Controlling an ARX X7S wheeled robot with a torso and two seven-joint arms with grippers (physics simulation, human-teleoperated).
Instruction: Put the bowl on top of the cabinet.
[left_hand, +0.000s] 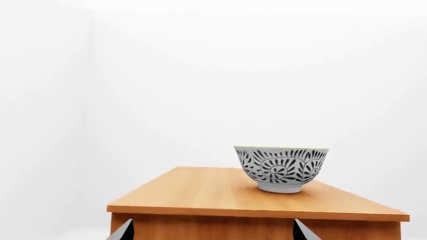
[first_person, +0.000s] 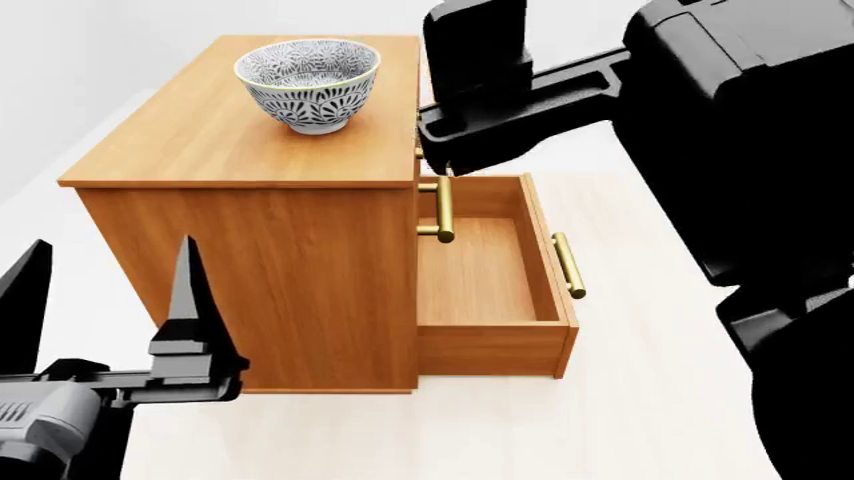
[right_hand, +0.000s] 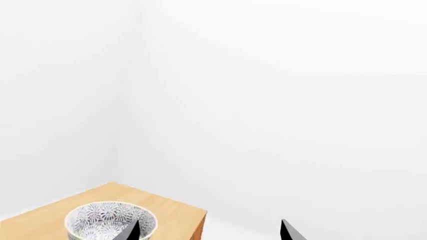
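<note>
The bowl (first_person: 307, 85), white with a dark leaf pattern, stands upright on the flat top of the orange-brown cabinet (first_person: 254, 250), apart from both grippers. In the left wrist view the bowl (left_hand: 280, 167) rests on the cabinet top (left_hand: 200, 192), beyond my left gripper (left_hand: 213, 232), which is open and empty. That left gripper (first_person: 107, 310) is held level, a little higher than the cabinet top, pointing toward the cabinet. My right gripper (right_hand: 210, 232) is open with nothing in it, raised above the cabinet, with the bowl (right_hand: 110, 222) below and beside one fingertip. My right arm (first_person: 721, 130) reaches over the cabinet's front.
The cabinet's bottom drawer (first_person: 481, 270) is pulled out and holds nothing, its brass bar handle (first_person: 570, 265) facing outward. Another brass handle (first_person: 445, 210) sticks out above it. Pale floor (first_person: 667, 400) lies around the cabinet, and white walls stand behind.
</note>
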